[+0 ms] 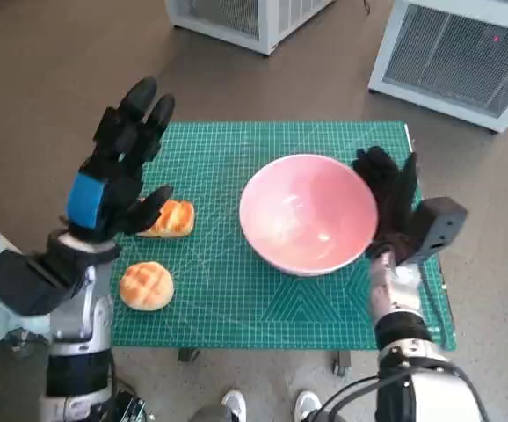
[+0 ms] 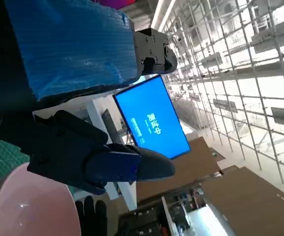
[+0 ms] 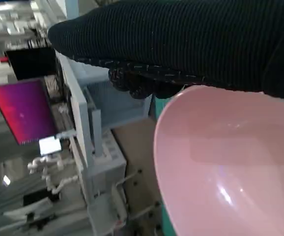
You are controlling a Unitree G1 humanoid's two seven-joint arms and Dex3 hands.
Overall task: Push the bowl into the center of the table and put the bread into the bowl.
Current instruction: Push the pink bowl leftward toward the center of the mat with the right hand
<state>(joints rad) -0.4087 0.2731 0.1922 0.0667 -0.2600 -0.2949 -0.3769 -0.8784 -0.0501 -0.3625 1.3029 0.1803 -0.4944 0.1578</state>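
Bowl (image 1: 308,214), pink and empty, sits on the green mat (image 1: 236,290) covering the tabletop, a little right of its middle. Right hand (image 1: 389,198) moves just beside the bowl's right side, fingers straight and holding nothing. Left hand (image 1: 122,163) hovers raised over the mat's left part, fingers spread and empty. Two bread rolls lie there: one (image 1: 170,219) just beside the thumb, another (image 1: 146,286) nearer the robot.

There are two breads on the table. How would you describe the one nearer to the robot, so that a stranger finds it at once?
Start at the green mat, then go left of the pink bowl, to the mat's left edge. Two breads lie there. Take the round bun with a scored crust, lying in the open; the other bread is farther away and partly behind the left hand.
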